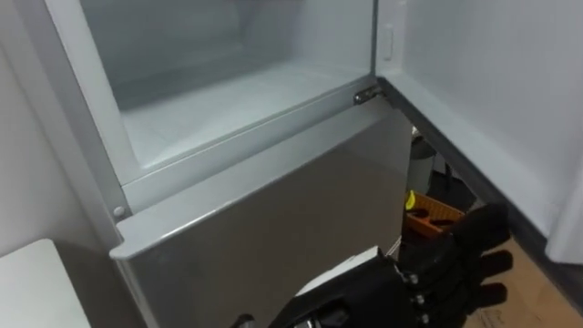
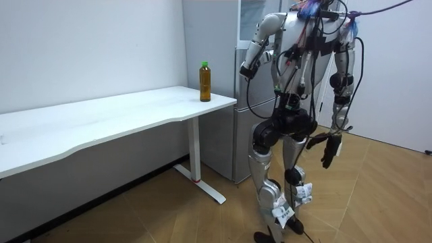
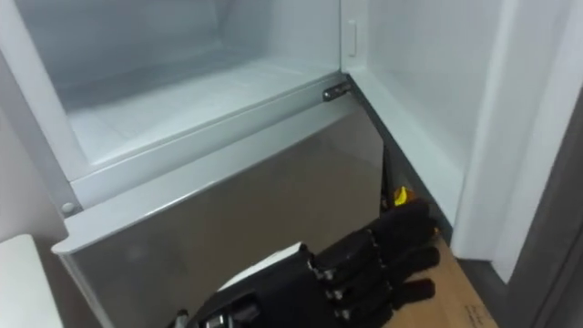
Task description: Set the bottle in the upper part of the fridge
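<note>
A white table [image 2: 101, 118] stands along the wall, and a bottle [image 2: 205, 82] stands upright on it near the corner closest to the fridge [image 2: 240, 145]. The fridge stands on the wood floor [image 2: 169, 216], just beside the table. Its upper compartment [image 1: 228, 100] is open, showing a white bottom panel.

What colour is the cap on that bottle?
The bottle's cap is green; the room view shows it best.
</note>
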